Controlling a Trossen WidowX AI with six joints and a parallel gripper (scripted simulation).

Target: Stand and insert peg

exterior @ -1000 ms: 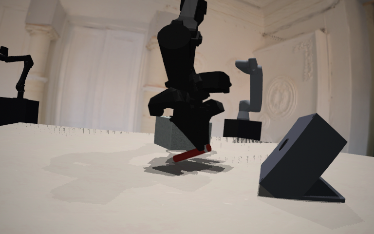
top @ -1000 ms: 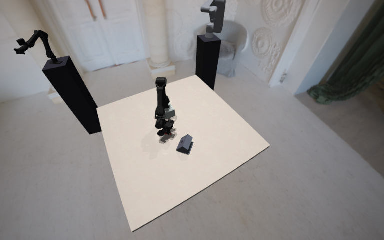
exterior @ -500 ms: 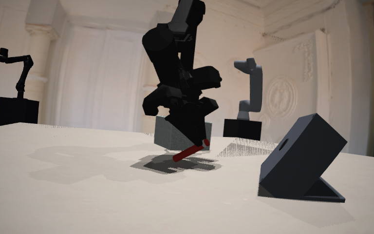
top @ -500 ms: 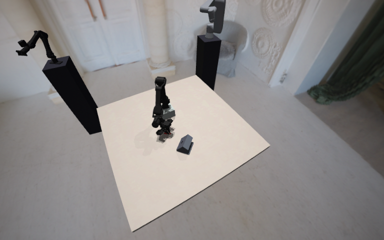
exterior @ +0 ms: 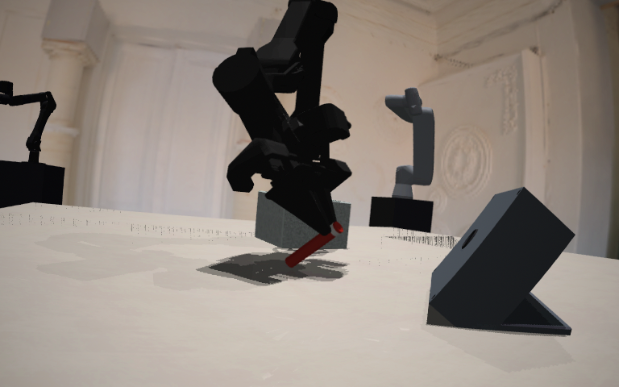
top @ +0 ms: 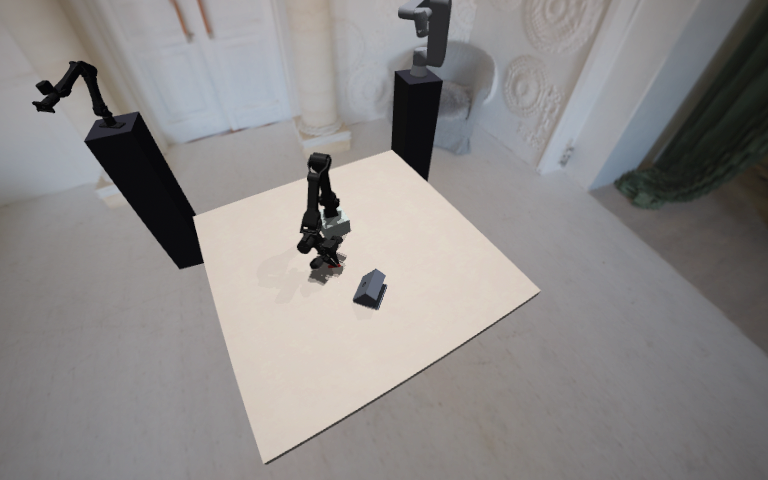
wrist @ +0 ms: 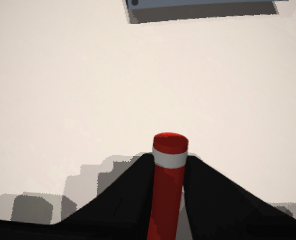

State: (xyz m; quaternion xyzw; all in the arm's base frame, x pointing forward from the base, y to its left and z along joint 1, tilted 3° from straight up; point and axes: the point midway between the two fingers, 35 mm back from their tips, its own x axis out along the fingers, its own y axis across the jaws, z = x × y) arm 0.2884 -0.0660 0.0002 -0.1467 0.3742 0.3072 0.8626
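The red peg (top: 333,266) (exterior: 309,251) (wrist: 165,205) is tilted, with its white-banded end up toward the panel and its plain end lower, pointing away from the panel. My gripper (exterior: 331,230) (wrist: 168,164) is shut on the peg close to the white band. In the exterior view the plain end is low over the gripper's shadow; I cannot tell whether it touches the table. The sloped dark grey panel (top: 370,289) (exterior: 504,254) (wrist: 203,4) stands apart from the peg. Its round hole (exterior: 470,239) (wrist: 134,2) is in the upward-sloping face.
My arm's grey base block (top: 336,224) (exterior: 269,220) stands behind the gripper on the pale table (top: 436,249) (exterior: 159,326). Two other arms stand on black pedestals (top: 144,184) (top: 415,118) beyond the table's edge. The panel's foot plate (exterior: 543,330) reaches out behind it.
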